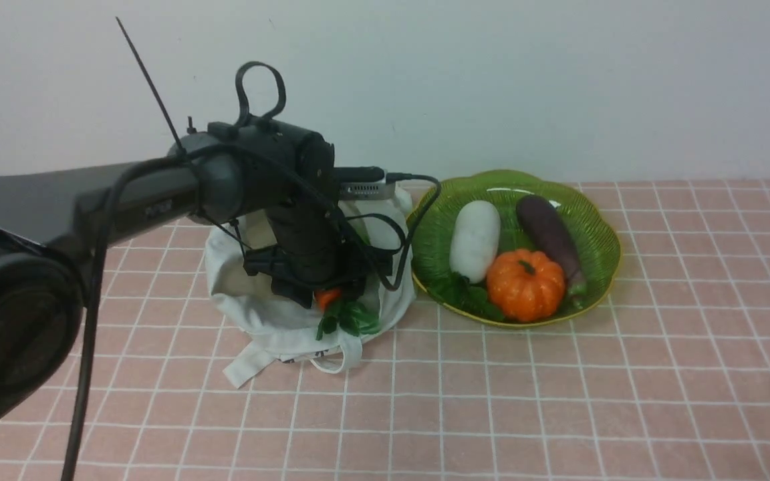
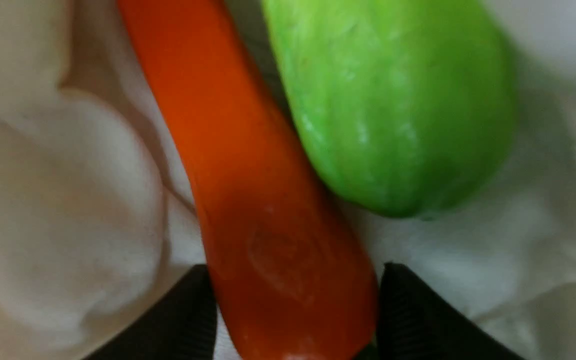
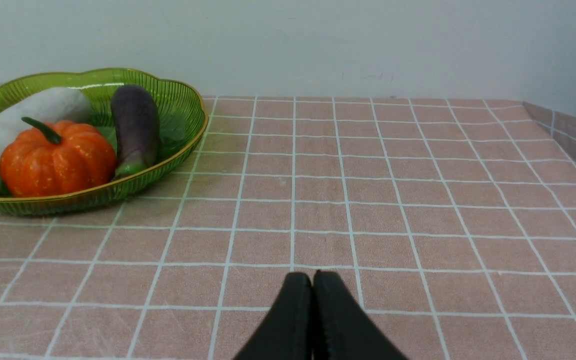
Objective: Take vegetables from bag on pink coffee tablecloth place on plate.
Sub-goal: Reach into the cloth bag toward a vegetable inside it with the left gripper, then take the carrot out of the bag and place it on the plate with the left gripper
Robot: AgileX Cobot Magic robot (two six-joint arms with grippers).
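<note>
The left arm [image 1: 158,200] reaches in from the left side and bends down into the bag [image 1: 271,321]. The bag is floppy and off-white. It sits open on the pink coffee tablecloth [image 1: 559,401], and a strap lies in front of it.

Inside the bag are two vegetables. The carrot [image 2: 263,200] is long and orange. The green gourd [image 2: 393,100] is fat and lies right beside the carrot, touching it. In the front view, only a bit of orange and the carrot's dark green leaves [image 1: 348,321] peek out under the arm.

The left gripper [image 2: 295,270] is down in the bag. Its two black fingers [image 2: 183,320] are spread apart, one on each side of the carrot's thick end, close against it. The carrot lies on the cloth of the bag.

Just to the right of the bag sits the plate [image 1: 595,234]. It is green with a wavy yellow rim. On it are a white radish [image 1: 475,240], a purple eggplant [image 1: 549,240], an orange pumpkin [image 1: 525,284] and some leafy greens [image 1: 462,294].

The right gripper [image 3: 312,310] is high over the bare tablecloth, well to the right of the plate. Its fingers are pressed together and hold nothing.
</note>
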